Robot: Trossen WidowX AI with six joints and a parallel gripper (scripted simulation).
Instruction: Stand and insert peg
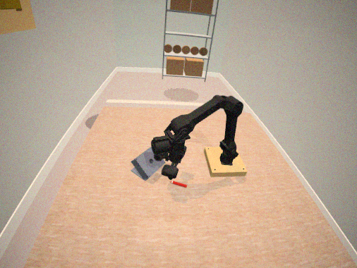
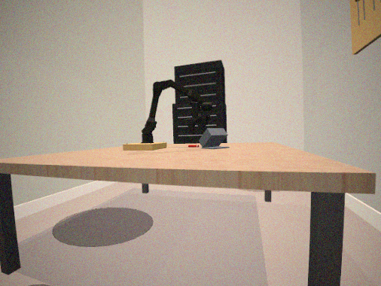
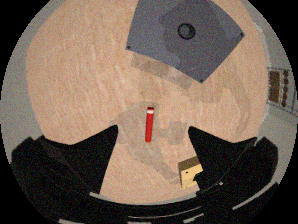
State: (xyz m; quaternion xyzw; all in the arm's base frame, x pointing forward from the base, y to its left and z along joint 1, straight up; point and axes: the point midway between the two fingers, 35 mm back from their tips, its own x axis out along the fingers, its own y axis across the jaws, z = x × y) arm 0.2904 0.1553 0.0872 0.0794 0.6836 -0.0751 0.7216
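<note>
A red peg [image 1: 179,184] [image 2: 193,145] [image 3: 149,124] with a white band at one end lies flat on the table. In the wrist view its banded end points toward the panel. The grey sloped panel [image 1: 144,163] [image 2: 213,137] [image 3: 166,10] has one round hole [image 1: 151,161] [image 3: 184,30] in its face. My gripper [image 1: 170,171] [image 3: 154,129] is open and empty. It hangs a little above the table, just over the peg, and in the wrist view the peg shows between the two fingers. In the exterior view the gripper is hard to make out against the dark cabinet.
The arm stands on a yellow base plate [image 1: 216,164] [image 2: 144,146] [image 3: 189,172] to the right of the peg. A shelf rack [image 1: 188,39] with boxes stands beyond the table. A dark cabinet [image 2: 199,101] stands behind the arm in the exterior view.
</note>
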